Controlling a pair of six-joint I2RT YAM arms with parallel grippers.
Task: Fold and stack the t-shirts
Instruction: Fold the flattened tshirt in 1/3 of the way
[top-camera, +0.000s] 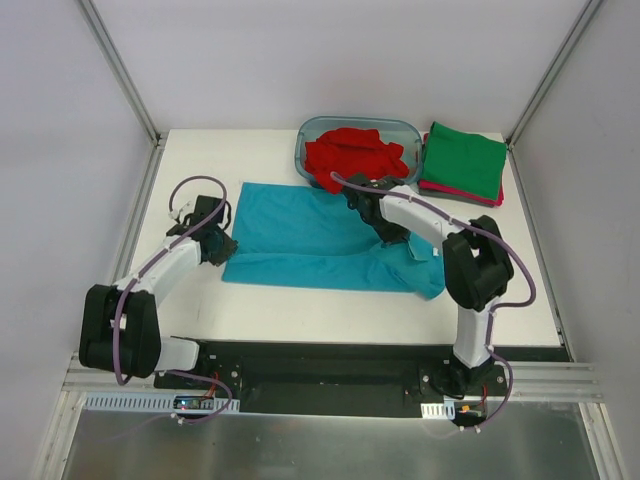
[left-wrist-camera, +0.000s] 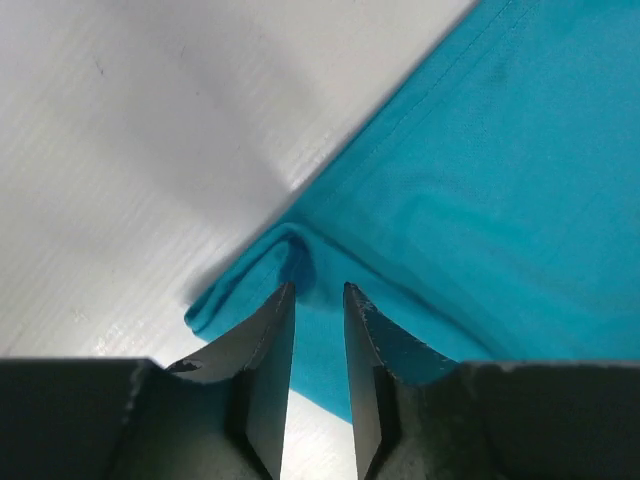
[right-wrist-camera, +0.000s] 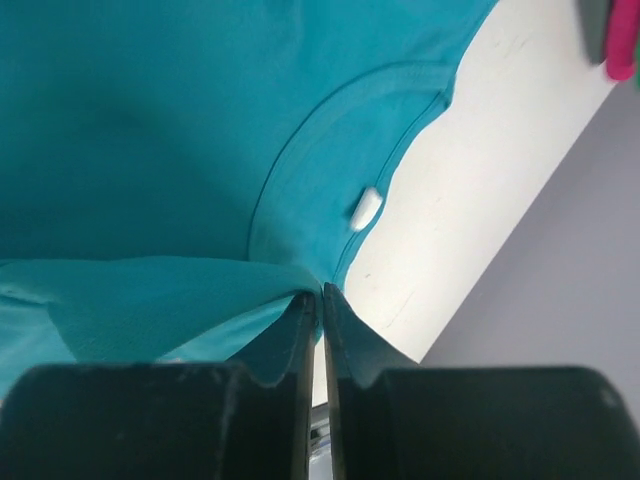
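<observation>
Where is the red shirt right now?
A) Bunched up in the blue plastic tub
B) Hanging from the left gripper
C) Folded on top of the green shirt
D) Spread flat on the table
A: the red shirt lies crumpled inside the tub at the far edge; the shirt spread flat on the table is the teal shirt, and nothing lies on the green shirt.

Green t-shirt (top-camera: 463, 160) hides most of the magenta t-shirt (top-camera: 460, 194).
</observation>
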